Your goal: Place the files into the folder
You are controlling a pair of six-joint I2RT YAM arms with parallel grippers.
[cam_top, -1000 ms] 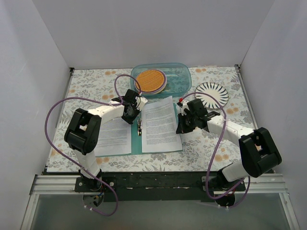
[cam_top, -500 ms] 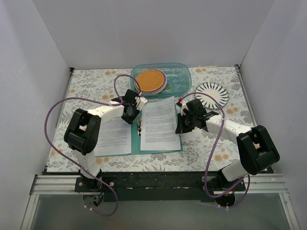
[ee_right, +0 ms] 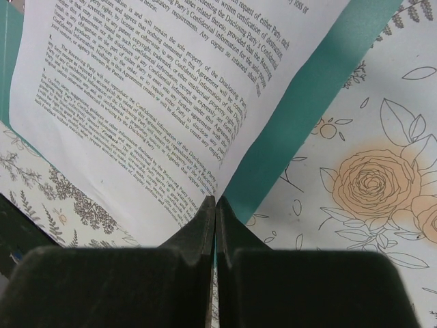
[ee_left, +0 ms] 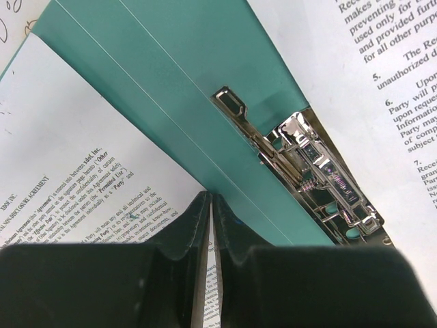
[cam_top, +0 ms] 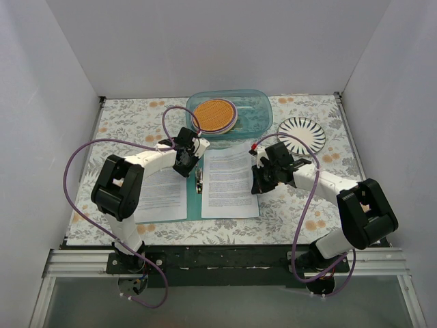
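Observation:
The teal folder [cam_top: 193, 206] lies open on the floral cloth, with its silver clip [cam_top: 199, 181] at the spine. One file sheet [cam_top: 161, 195] lies on the left cover and another [cam_top: 229, 181] on the right cover. My left gripper [cam_top: 186, 164] is shut, its tips at the left sheet's inner edge [ee_left: 75, 171] beside the spine, near the clip [ee_left: 307, 164]. My right gripper [cam_top: 257, 181] is shut on the right sheet's outer edge [ee_right: 157, 82], which is raised and curved above the folder [ee_right: 300, 130].
A clear blue-tinted container [cam_top: 254, 113] holding an orange round disc [cam_top: 213, 114] stands just behind the folder. A striped plate [cam_top: 302, 133] sits at the back right. White walls enclose the table on three sides.
The right sheet has shifted slightly right and toward the front and turned squarer over the right cover, with my right gripper moving with it. My left gripper has stayed put.

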